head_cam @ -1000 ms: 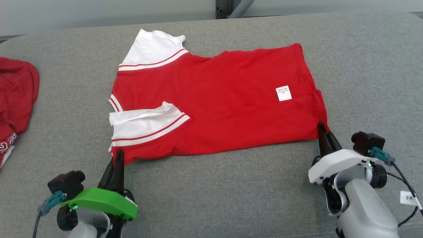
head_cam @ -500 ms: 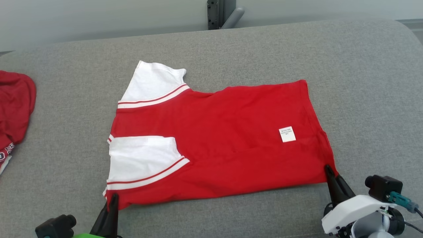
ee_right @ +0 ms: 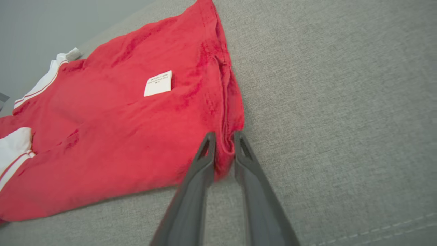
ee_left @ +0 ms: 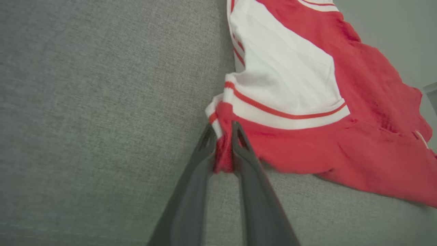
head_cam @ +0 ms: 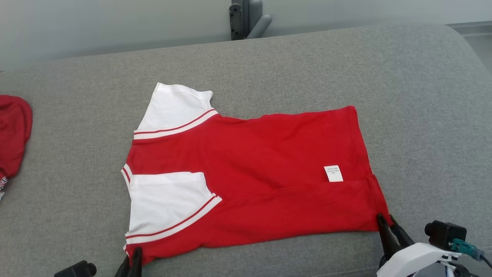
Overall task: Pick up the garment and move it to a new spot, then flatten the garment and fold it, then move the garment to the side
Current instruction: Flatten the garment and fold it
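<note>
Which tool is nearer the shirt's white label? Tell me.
Right. The right tool pinches the shirt corner near the label; the left tool grips the opposite corner, by the sleeve.

Bare grey cushion point(head_cam: 423, 115) lies open at the garment's point(head_cam: 269, 165) twelve and three o'clock; at nine o'clock another red cloth point(head_cam: 13, 134) crowds the edge.

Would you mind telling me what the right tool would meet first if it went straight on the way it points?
The red and white fabric shirt: the right tool pinches its hem corner, so going on would likely just bunch that cloth along the hem.
</note>
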Motion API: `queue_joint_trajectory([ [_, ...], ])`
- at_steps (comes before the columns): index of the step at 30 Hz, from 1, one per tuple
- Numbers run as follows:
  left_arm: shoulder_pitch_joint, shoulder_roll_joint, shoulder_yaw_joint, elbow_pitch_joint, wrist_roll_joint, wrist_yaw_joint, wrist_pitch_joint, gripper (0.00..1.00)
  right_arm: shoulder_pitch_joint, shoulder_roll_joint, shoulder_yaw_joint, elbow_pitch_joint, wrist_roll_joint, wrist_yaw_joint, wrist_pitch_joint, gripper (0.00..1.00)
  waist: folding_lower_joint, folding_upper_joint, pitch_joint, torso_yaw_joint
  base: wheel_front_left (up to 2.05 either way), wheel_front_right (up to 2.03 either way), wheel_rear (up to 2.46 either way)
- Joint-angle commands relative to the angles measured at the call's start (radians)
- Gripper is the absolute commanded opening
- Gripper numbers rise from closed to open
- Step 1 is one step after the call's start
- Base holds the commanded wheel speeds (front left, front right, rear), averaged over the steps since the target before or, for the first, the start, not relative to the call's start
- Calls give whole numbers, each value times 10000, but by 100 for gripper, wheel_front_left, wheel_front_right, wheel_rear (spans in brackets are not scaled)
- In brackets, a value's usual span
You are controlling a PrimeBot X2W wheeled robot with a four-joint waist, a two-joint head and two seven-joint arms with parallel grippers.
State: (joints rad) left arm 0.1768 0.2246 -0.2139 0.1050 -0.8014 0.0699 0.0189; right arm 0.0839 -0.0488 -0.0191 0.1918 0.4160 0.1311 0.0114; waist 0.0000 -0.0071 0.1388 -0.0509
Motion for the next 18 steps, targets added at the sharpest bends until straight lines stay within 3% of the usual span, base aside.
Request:
queue_joint_trajectory([
  [1, -193, 26, 55, 183, 38, -80, -112, 67, -100, -34, -25, 95, 4, -7, -112, 100, 0, 71, 10, -48, 0, 0, 0],
  [2, -234, 47, 67, 301, 55, -103, -160, 93, -106, -33, -38, 155, -7, -7, -149, 100, 0, 71, 14, -70, 0, 0, 0],
  [3, -278, 75, 82, 394, 69, -134, -219, 100, -102, -30, -76, 205, -47, -7, -194, 100, 0, 71, 21, -91, 0, 0, 0],
  [11, -1001, 626, 302, 711, 387, -420, -542, 100, -471, -25, -702, 98, -749, -7, -932, 100, 0, 71, 151, -217, 0, 0, 0],
  [18, -3215, 1213, -92, 788, 955, -493, 381, 100, -1362, -22, -732, -329, -1725, -7, -1111, 100, 0, 71, 539, -244, 0, 0, 0],
])
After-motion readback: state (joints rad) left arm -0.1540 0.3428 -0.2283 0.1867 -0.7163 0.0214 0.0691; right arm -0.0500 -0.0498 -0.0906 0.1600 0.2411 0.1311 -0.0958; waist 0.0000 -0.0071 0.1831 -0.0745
